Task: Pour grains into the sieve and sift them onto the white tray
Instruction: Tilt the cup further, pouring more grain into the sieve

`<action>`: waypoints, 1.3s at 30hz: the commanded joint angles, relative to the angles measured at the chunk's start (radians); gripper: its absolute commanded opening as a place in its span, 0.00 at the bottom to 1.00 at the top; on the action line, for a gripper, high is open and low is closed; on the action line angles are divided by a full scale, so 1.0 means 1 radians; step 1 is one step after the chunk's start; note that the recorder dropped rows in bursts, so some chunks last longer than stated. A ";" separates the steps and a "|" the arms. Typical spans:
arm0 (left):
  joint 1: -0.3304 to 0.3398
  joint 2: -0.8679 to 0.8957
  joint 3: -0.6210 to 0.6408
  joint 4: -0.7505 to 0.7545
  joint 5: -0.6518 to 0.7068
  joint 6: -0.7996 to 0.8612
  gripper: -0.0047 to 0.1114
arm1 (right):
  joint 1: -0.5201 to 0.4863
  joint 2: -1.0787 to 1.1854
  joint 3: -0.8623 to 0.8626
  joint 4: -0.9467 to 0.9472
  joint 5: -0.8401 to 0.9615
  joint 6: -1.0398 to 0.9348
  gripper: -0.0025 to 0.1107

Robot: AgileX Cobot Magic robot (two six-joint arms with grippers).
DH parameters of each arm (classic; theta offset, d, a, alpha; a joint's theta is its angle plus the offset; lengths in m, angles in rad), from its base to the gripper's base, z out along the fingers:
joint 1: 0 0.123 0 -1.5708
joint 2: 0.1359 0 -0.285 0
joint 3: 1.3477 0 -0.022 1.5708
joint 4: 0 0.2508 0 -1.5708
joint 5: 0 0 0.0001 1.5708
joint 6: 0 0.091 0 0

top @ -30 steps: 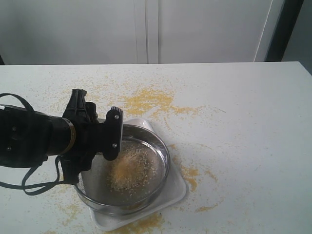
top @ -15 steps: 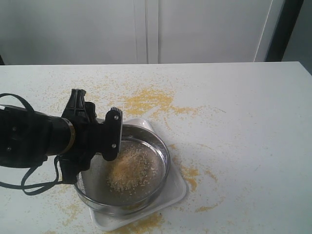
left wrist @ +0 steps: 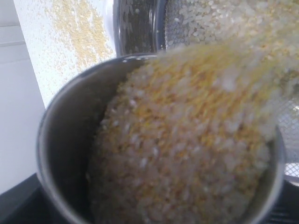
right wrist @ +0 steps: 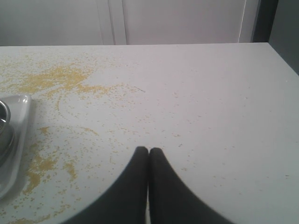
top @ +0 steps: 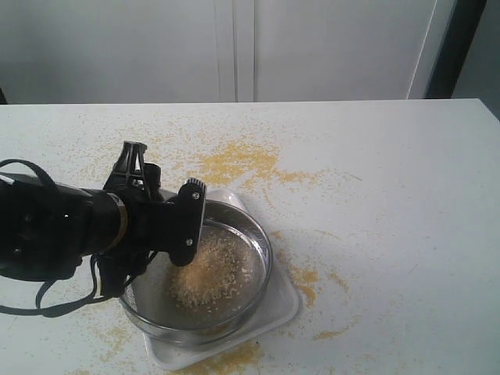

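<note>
My left end effector (top: 162, 209) is clamped wide around the steel cup (left wrist: 58, 154), which is tipped over so that the grains (left wrist: 187, 140) inside slide toward its lip and spill out just ahead of the fingers. Directly below that lip sits the sieve (top: 263, 244), already holding a small mound of grains on its mesh, and under the sieve lies the white tray (top: 285, 303). I judge the pour to be partway through: the cup looks largely full, so most of its load has yet to go in, and the sifting has not begun as far as I can see. Further out, yellow meal (top: 234, 160) is scattered across the tabletop (top: 391, 195). My right end effector (right wrist: 148, 151) is closed on nothing, well apart from the tray.
</note>
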 commanded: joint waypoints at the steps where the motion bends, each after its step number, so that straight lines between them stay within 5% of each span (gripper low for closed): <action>1: -0.005 -0.017 -0.006 0.035 0.024 -0.004 0.04 | 0.002 -0.006 0.006 -0.007 -0.009 0.003 0.02; 39: -0.030 -0.038 -0.006 0.067 0.092 0.064 0.04 | 0.002 -0.006 0.006 -0.007 -0.009 0.003 0.02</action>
